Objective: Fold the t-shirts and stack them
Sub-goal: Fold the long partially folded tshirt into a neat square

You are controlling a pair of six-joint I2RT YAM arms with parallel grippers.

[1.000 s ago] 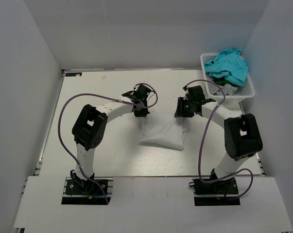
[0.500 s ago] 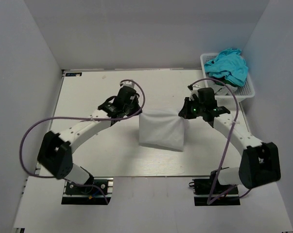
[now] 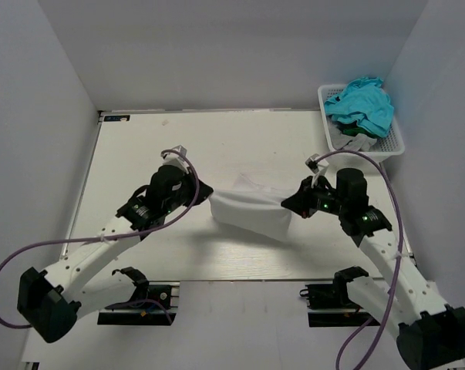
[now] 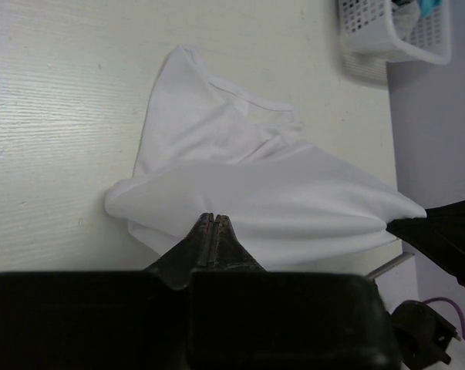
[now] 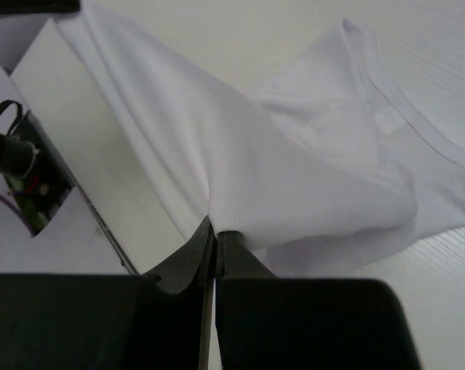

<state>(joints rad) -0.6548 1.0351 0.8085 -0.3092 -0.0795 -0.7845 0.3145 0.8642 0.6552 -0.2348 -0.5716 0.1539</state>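
Observation:
A white t-shirt hangs stretched between my two grippers over the middle of the table, its far part trailing on the table top. My left gripper is shut on its left edge; in the left wrist view the shirt spreads out from the closed fingertips. My right gripper is shut on its right edge; in the right wrist view the cloth rises from the pinched fingertips, with the neck band at the upper right. More shirts, teal ones, lie heaped in a basket.
A white plastic basket stands at the table's back right corner and shows in the left wrist view. The white table ends at grey walls on the left, back and right. The arm bases sit at the near edge.
Both grippers have risen, lifting the shirt by its left and right edges. The arms have risen, with their elbows drawn back toward the front.

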